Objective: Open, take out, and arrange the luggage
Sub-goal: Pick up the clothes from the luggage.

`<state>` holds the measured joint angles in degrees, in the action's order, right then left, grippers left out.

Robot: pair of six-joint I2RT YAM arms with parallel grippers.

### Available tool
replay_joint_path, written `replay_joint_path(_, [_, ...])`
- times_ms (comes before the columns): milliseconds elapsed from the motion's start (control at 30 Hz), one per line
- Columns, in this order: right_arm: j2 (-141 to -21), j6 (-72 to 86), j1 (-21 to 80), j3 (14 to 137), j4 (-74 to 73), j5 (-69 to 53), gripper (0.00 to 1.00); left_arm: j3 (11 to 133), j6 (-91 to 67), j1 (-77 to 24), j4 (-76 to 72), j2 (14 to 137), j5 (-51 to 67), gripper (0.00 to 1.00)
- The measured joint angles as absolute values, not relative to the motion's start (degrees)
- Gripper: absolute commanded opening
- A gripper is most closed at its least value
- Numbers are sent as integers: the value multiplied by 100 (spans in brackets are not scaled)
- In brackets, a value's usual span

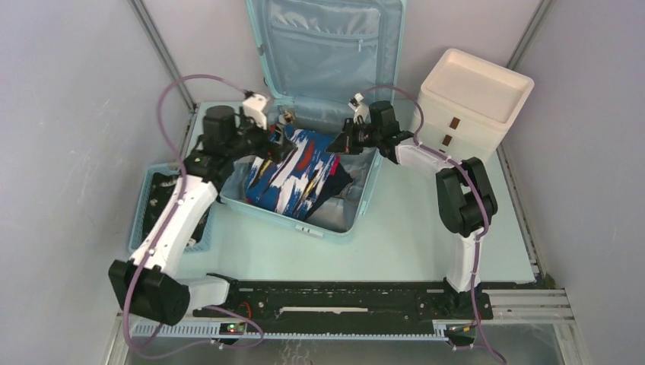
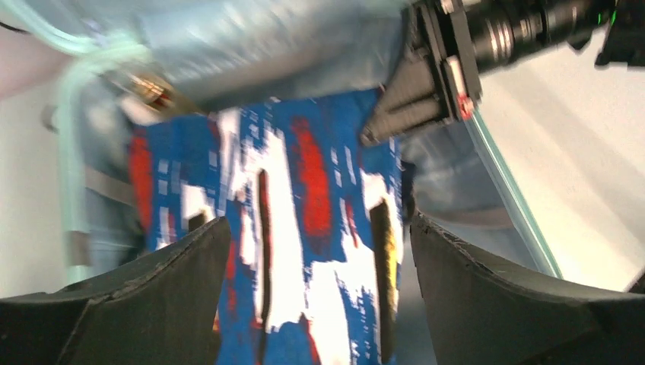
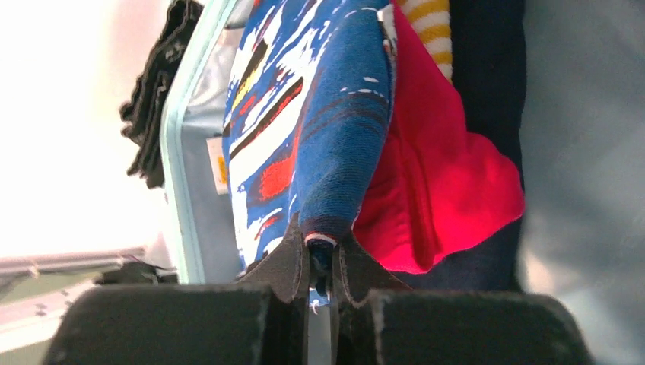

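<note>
- One luggage: a pale mint-blue hard-shell suitcase. It lies open at the back middle of the table. Its base shell is flat on the table and its lid stands upright against the rear wall.
- The lid lining is grey-blue fabric, lightly creased, with one zip pocket across it. The shell rim is smooth moulded plastic with rounded corners.
- One patterned garment fills the middle of the base shell. It is a soft knit in blue with white, red, black and yellow dashes, and it is bunched into a ridge.
- In the right wrist view, one plain red cloth lies against that garment, with dark navy fabric beside it.
- The right gripper is at the luggage's right rear corner, clenched on a fold of the patterned garment.
- The left gripper is at the luggage's left rear corner, above the garment. Its two black fingers are spread wide and grasp nothing.
- One blue slatted plastic basket sits just left of the luggage, partly under the left arm.
- One cream-white box stands right of the luggage. It is smooth and square-edged, with an open top tray and two brown drawer tabs.
</note>
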<state>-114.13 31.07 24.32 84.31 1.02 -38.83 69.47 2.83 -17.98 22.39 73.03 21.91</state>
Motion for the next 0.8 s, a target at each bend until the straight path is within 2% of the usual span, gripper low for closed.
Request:
replay_joint_path(167, [-11362,1990,2447,8433,152,-4261,0,6853,305,-982,1846,6840,2445,92])
replay_joint_path(367, [-10855,198,2502,8176,128,-4989,0,6545,246,-54,1627,6838,2818,96])
replay_joint_path(533, [-10499,-1208,2530,8101,-318,-5271,0,6554,-75,421,1354,7391,3566,96])
replay_joint_path(800, [-10416,-2637,2593,8101,-899,-5341,0,6556,-307,534,1295,8606,4403,98])
